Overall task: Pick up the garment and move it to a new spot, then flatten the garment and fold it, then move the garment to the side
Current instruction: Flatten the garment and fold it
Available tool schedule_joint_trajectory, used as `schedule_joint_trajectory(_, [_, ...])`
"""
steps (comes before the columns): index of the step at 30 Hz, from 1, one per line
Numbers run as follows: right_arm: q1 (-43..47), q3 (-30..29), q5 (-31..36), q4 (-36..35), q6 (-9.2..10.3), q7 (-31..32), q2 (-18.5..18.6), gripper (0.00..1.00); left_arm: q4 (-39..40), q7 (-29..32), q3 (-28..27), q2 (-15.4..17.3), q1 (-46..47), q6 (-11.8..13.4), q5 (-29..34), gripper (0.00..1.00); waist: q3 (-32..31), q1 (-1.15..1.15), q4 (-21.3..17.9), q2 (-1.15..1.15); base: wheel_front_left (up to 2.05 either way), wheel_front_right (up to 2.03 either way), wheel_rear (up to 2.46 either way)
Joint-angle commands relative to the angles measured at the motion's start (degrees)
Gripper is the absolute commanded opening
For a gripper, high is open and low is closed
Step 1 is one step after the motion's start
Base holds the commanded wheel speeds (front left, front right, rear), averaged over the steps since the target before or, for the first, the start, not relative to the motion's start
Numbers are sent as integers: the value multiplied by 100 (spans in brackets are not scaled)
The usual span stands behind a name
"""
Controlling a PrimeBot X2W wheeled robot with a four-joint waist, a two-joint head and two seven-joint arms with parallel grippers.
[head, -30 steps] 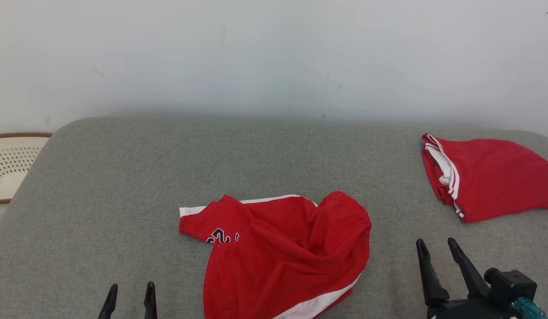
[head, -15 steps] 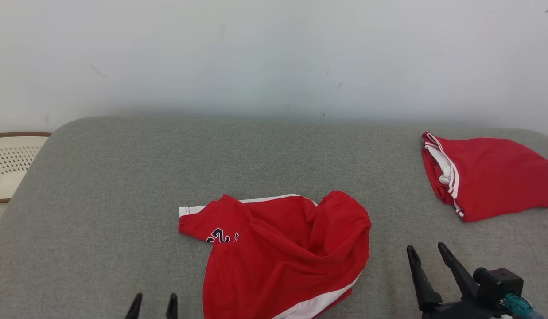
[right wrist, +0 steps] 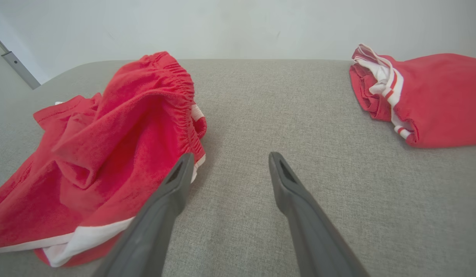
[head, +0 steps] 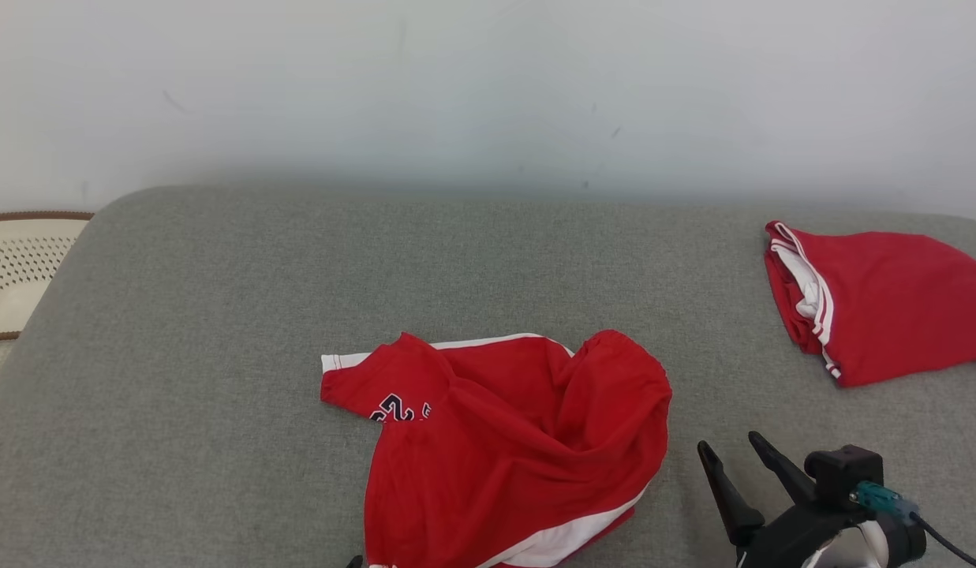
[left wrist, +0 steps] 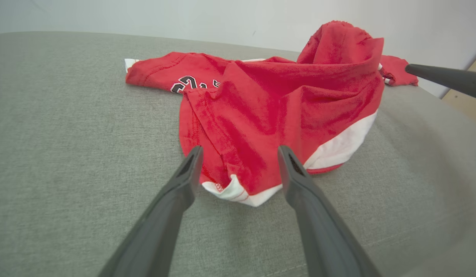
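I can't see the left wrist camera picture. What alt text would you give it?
A crumpled red garment with white trim and a dark printed number lies on a grey fabric surface. The robot's left hand, two dark fingers spread open, points at its near white-edged hem.

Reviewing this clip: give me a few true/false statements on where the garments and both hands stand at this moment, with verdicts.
1. The crumpled red garment lies on the grey surface, gripped by neither hand. True.
2. The right hand is shut on the crumpled red garment. False: it is open, beside the garment over bare surface.
3. A second red garment lies folded at the far right. True.
4. The left hand points away from the crumpled red garment. False: its open fingers point at the garment's near white-trimmed edge.
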State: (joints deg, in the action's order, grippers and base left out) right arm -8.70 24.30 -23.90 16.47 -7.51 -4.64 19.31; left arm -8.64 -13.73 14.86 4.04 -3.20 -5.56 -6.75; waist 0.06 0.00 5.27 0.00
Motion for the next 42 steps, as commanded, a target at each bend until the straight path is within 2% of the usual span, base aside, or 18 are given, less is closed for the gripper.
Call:
schedule_joint_trajectory(1, [-201,150,-74,177,4,-40,42,100,-133,-21,83,53,115,-44,57,100,91,0,17,0,0,0,0])
schedule_joint_trajectory(15, [-1338,1177,-634,1456,5,-197,-7,100,-1177,-68,455,82,811,-133,-39,100,435,0,161,0,0,0,0])
schedule_joint_trajectory(20, [-1655,1701,-1122,1982,5,-159,-129,100,-1716,-112,576,14,1139,-152,-192,100,500,0,204,0,0,0,0])
schedule_joint_trajectory(21, [-1695,1759,-1195,2035,5,-161,-145,93,-1779,-115,596,4,1187,-154,-208,87,507,0,207,0,0,0,0])
schedule_joint_trajectory(22, [-1741,1820,-1243,2088,5,-188,-150,46,-1854,-121,617,-8,1228,-157,-236,50,515,0,211,0,0,0,0])
schedule_joint_trajectory(23, [-1832,1927,-1334,2142,5,-286,-164,0,-1964,-134,658,-22,1299,-159,-276,0,527,0,212,0,0,0,0])
schedule_joint_trajectory(28, [-1961,2054,-1471,2265,4,-655,-121,0,-2078,-151,625,-33,1362,-136,-338,0,511,0,199,0,0,0,0])
schedule_joint_trajectory(32, [-1841,2075,-1649,2134,5,-845,-49,0,-1836,-153,452,-14,1222,-47,-425,0,422,0,186,0,0,0,0])
schedule_joint_trajectory(35, [-1535,2095,-2076,1568,5,-885,139,0,-1290,-154,207,57,955,53,-481,0,267,0,152,0,0,0,0])
schedule_joint_trajectory(42, [-916,1779,-2402,402,5,-571,655,0,-452,-154,-57,225,614,197,-487,0,76,0,89,0,0,0,0])
